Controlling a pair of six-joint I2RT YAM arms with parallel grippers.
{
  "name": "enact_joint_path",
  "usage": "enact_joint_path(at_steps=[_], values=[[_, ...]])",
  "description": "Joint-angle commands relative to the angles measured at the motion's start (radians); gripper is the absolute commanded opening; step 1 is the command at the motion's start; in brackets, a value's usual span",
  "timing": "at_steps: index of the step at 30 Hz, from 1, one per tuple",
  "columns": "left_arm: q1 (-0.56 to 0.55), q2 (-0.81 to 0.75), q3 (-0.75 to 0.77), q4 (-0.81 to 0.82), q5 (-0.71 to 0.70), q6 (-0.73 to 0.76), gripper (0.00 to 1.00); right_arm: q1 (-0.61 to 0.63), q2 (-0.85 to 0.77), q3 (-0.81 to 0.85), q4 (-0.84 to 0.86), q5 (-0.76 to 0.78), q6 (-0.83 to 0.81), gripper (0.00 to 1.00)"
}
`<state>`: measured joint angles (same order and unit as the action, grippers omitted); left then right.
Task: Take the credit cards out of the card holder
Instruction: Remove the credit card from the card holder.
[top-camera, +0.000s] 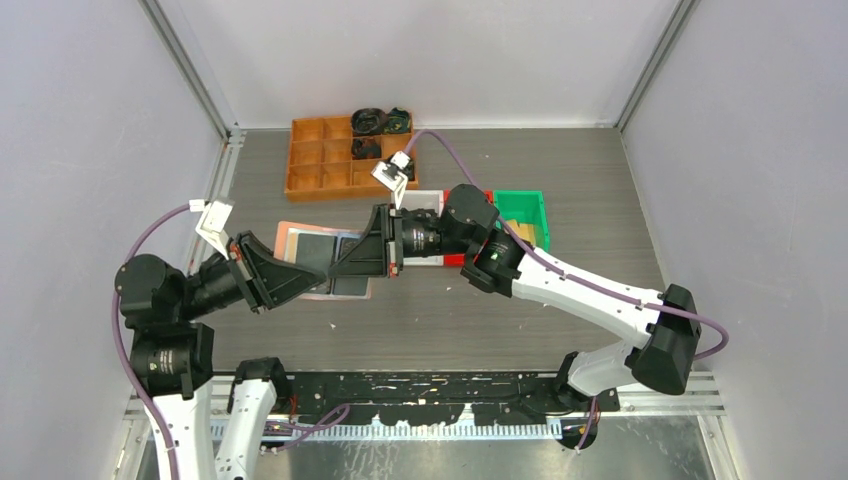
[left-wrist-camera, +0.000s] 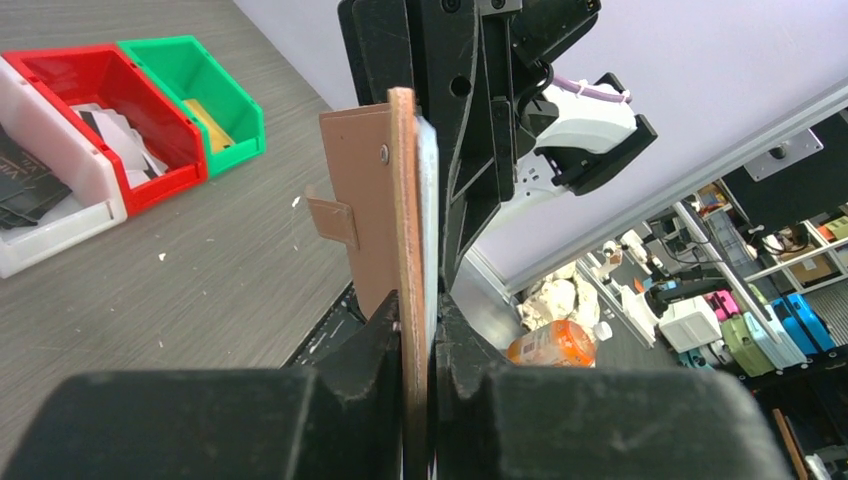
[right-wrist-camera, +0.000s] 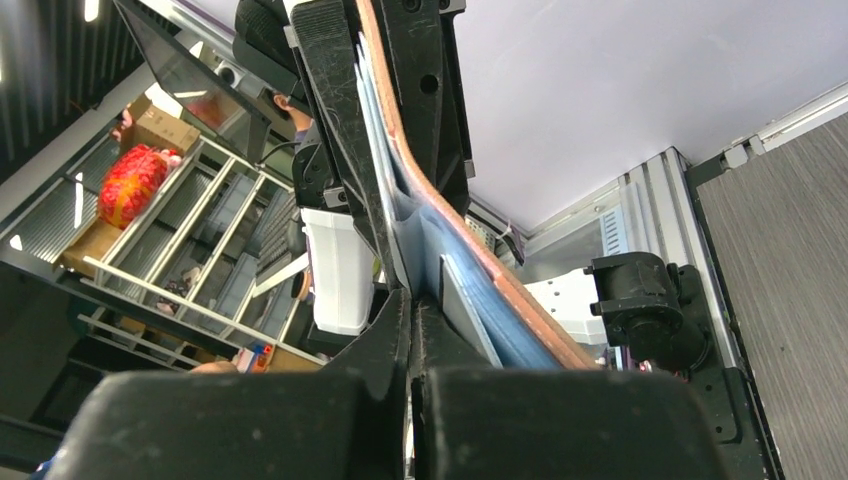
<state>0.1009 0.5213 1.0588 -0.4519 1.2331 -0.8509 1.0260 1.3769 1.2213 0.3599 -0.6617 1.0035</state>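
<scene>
Robotics lab. A left arm (top-camera: 190, 290) and a right arm (top-camera: 590, 295) are bolted to a black mounting plate (top-camera: 440, 383) at the near edge of a grey table (top-camera: 560, 190). The cell is boxed in by plain white panels (top-camera: 430, 50) on aluminium frame posts (top-camera: 190, 70). Sorting props sit on the table: an orange compartment tray (top-camera: 320, 165), a red bin (left-wrist-camera: 100, 75) and a green bin (left-wrist-camera: 190, 70). Outside the cell there's a shelving rack (right-wrist-camera: 170, 250) with a cardboard box (right-wrist-camera: 160, 130), a dark screen (left-wrist-camera: 790, 185) and coloured plastic cases (left-wrist-camera: 790, 320).

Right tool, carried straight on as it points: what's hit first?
The left tool, nearly tip to tip with the right tool along the card holder; the gap looks small, though depth is unclear.
</scene>
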Motion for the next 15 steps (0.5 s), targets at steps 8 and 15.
enact_joint_path(at_steps=[8,15], values=[[-0.01,0.026,0.05,-0.042,0.072,0.033,0.28,0.008,-0.067,-0.084,0.225,0.067,0.03,0.01],[-0.009,0.032,0.059,-0.018,0.074,-0.005,0.21,0.002,-0.096,-0.145,0.235,0.075,0.031,0.01]])
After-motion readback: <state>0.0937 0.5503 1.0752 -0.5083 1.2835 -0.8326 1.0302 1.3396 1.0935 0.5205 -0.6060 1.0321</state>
